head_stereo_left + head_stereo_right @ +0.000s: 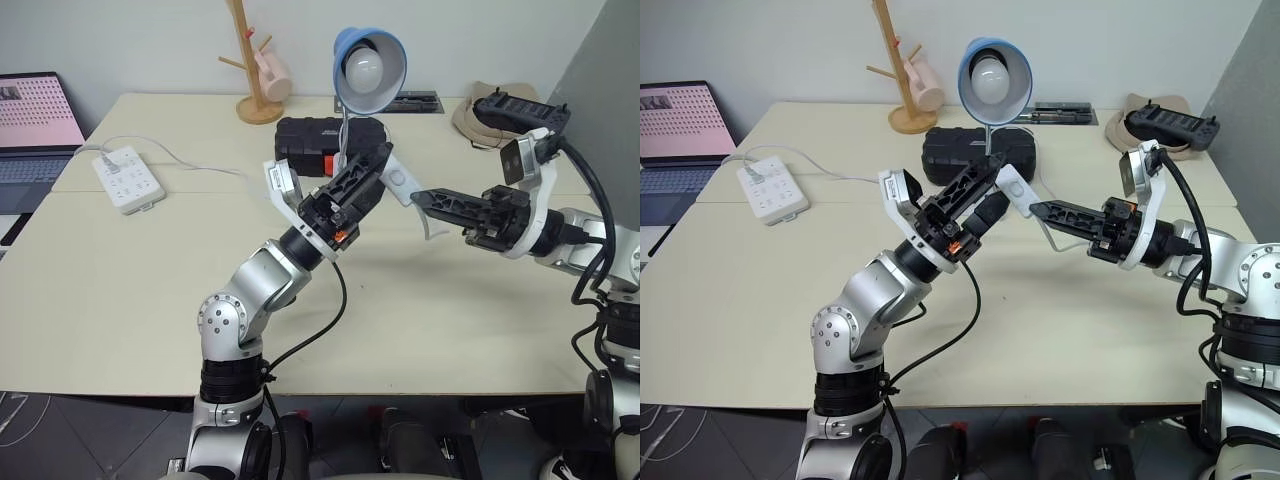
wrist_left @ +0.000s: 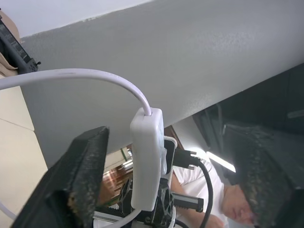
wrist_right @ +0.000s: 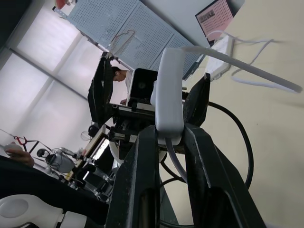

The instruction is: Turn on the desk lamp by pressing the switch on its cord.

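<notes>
Right gripper (image 1: 1040,211) clamps the light, rigid switch (image 1: 1014,189) by its end (cord (image 2: 71,76) trailing limp), left gripper (image 2: 166,175) spread wide around it.

The switch (image 2: 147,161) looks like smooth white plastic with a slight sheen, and the cord (image 2: 80,76) leaving it has a smooth, rubbery white jacket. The left gripper's (image 2: 166,185) fingers (image 2: 85,175) are black with a rough, grainy, matt face. The right gripper (image 3: 164,142) has dark fingers, matt and smoother. The desk lamp (image 1: 368,65) has a glossy blue shade, a frosted white bulb and a thin shiny metal stem. The table (image 1: 120,290) top is a matt, pale, even laminate. The cup stand (image 1: 252,60) is bare light wood. The power strip (image 1: 128,178) is white plastic.
</notes>
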`<state>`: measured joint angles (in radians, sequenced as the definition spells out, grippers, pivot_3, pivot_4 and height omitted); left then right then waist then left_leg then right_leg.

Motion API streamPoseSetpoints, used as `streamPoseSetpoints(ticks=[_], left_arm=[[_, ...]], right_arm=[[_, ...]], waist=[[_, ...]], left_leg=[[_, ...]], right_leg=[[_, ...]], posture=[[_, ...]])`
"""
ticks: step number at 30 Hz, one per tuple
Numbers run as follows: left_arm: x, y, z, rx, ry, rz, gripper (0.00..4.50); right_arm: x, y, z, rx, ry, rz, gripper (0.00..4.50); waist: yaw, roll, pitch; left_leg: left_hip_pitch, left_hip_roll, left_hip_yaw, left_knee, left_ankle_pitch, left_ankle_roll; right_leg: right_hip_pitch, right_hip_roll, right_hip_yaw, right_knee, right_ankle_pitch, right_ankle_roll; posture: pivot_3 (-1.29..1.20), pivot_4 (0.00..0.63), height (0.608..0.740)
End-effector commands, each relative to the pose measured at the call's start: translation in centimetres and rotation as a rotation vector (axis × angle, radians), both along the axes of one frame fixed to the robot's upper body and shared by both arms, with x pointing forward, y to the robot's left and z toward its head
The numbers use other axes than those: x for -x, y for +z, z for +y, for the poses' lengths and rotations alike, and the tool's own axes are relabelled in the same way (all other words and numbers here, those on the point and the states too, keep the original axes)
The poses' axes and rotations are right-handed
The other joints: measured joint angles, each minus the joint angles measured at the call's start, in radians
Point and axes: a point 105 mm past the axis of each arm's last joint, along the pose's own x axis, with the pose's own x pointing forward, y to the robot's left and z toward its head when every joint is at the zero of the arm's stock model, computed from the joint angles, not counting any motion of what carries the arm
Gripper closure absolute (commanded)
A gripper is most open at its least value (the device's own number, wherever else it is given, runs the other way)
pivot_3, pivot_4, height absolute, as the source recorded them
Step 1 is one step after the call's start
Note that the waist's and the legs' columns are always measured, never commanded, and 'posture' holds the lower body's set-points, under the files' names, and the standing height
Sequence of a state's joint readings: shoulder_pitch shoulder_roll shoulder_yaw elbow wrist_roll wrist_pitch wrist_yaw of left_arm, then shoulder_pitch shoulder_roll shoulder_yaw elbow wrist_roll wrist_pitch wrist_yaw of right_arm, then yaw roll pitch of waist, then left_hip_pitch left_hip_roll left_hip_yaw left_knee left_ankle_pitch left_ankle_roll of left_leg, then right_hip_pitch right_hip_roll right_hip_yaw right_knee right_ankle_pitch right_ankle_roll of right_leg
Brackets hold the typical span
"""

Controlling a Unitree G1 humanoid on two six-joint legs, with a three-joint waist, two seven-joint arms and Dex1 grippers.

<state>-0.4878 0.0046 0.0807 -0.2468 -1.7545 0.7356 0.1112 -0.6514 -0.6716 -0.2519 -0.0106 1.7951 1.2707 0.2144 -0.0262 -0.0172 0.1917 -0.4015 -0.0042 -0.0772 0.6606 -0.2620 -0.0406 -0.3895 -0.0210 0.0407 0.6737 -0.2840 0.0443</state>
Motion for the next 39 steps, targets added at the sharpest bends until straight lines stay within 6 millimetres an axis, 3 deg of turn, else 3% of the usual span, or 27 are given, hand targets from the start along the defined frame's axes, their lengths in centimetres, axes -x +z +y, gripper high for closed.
streamPoseSetpoints(ticks=[1, 19, 23, 39], left_arm=[[1.0, 0.7, -0.1, 0.015, -0.029, -0.038, 0.04], [1.4, 1.1, -0.6, 0.035, -0.067, -0.044, 0.04], [1.3, 1.2, -0.4, 0.053, -0.058, -0.036, 0.58], [1.3, 1.2, -0.4, 0.058, -0.061, -0.032, 3.88]], right_arm=[[0.6, 1.9, -0.1, -0.050, 0.023, -0.052, 4.12], [1.7, 2.2, 1.1, -0.080, 0.082, -0.043, 4.12], [1.7, 2.1, 1.1, -0.078, 0.082, -0.043, 4.12], [1.8, 2.1, 0.8, -0.082, 0.078, -0.046, 4.12]], waist=[[0.000, 0.000, 0.000], [0.000, -0.001, 0.001], [0.000, -0.001, 0.001], [0.000, -0.002, 0.002]], left_leg=[[0.000, 0.000, 0.000, 0.000, 0.000, 0.000], [0.000, 0.000, 0.000, 0.000, 0.000, 0.000], [-0.001, 0.000, 0.000, 0.000, 0.000, 0.000], [-0.001, 0.000, 0.000, 0.000, 0.000, 0.000]], right_leg=[[0.000, 0.000, 0.000, 0.000, 0.000, 0.001], [0.000, 0.000, 0.000, -0.001, -0.002, 0.003], [0.000, 0.000, 0.000, -0.001, -0.002, 0.003], [0.000, 0.000, 0.000, -0.002, -0.002, 0.003]], posture=[[0.00, 0.150, 0.740], [0.00, 0.150, 0.740], [0.00, 0.150, 0.740], [0.00, 0.150, 0.740]])
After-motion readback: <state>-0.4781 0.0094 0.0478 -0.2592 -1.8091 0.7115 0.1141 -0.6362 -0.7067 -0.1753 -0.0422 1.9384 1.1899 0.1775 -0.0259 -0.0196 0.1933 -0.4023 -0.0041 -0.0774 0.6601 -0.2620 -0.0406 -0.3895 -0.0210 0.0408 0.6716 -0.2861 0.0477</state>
